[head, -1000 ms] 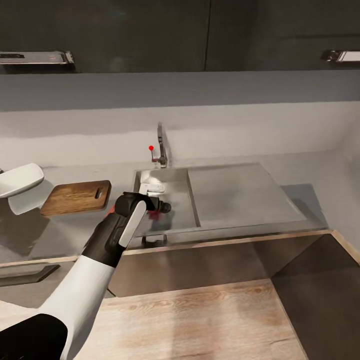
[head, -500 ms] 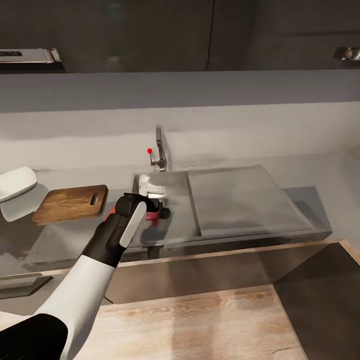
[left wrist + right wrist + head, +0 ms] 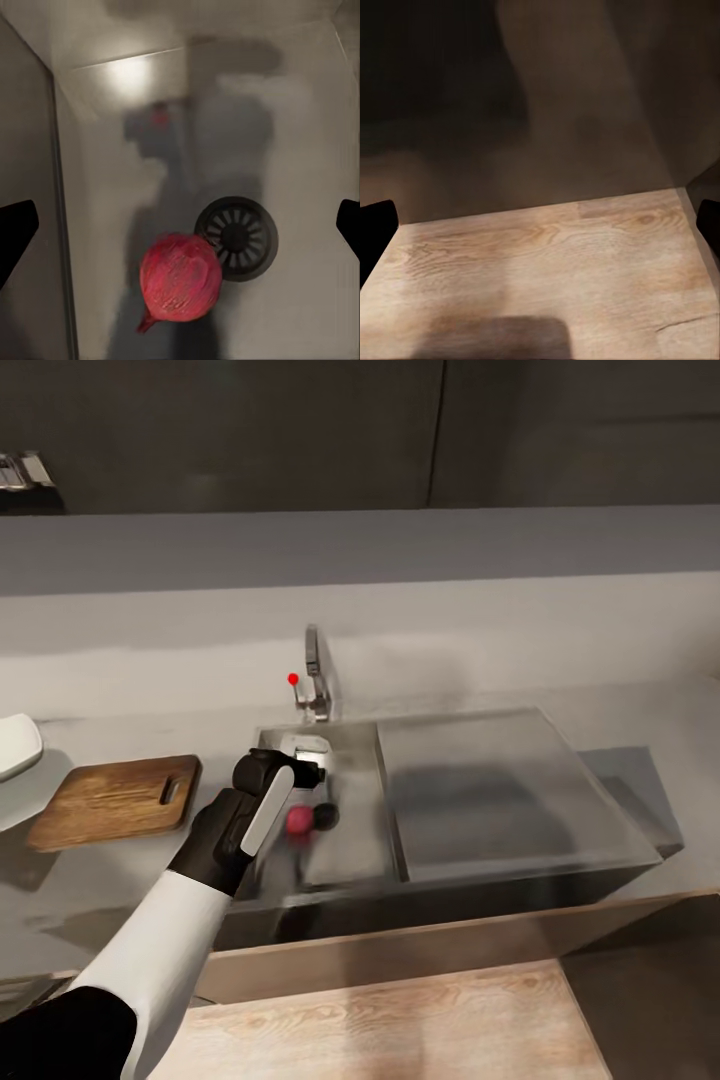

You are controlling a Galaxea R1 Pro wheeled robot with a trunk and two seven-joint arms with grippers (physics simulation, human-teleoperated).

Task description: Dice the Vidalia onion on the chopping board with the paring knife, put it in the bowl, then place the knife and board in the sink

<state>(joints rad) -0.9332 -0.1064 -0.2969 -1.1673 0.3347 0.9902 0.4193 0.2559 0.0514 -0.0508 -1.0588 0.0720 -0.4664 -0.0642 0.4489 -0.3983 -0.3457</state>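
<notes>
Left gripper hangs over the sink, fingers spread apart, above the Vidalia onion lying beside the drain; right gripper fingers also apart

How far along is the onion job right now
Nothing looks finished yet. The Vidalia onion lies in the sink beside the drain. In hand: the left hand hovers open above the onion, fingers wide apart. Left to do: grasp it, carry it to the bare chopping board, dice it, fill the bowl, then put knife and board in the sink.
</notes>
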